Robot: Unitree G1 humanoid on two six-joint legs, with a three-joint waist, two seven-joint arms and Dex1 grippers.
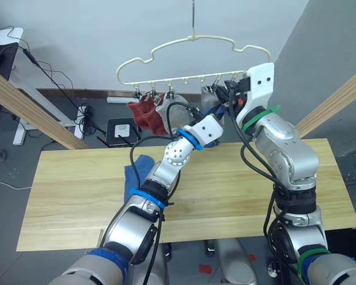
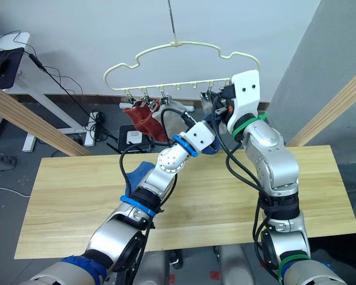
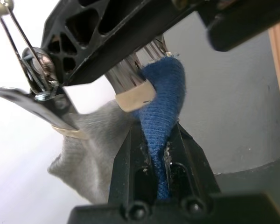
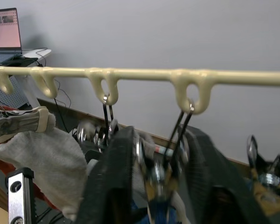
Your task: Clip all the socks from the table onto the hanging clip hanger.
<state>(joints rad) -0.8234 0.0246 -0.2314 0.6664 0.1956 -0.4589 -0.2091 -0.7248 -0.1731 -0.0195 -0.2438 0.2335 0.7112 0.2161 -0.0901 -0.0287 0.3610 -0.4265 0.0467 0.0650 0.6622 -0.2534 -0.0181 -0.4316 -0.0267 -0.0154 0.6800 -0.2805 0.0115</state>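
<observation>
On the pale yellow-green wire clip hanger (image 1: pixel 184 59), brick-red (image 1: pixel 143 113) and grey (image 3: pixel 84 154) socks hang; left gripper (image 3: pixel 156 154) pinches 1 blue sock (image 3: pixel 163 102) at the clip that the right gripper (image 4: pixel 158 182) squeezes; another blue sock (image 1: pixel 137 169) waits on the light wooden table (image 1: pixel 77 196).

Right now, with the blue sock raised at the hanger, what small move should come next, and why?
Probably the right gripper should ease off the metal clip it is squeezing, letting it bite the blue sock. The left gripper is shut on that sock and has its top edge up at the clip's mouth on the clip hanger.

Head stereo pair looks down; both wrist cameras sit close under the clip hanger (image 1: pixel 184 59)
</observation>
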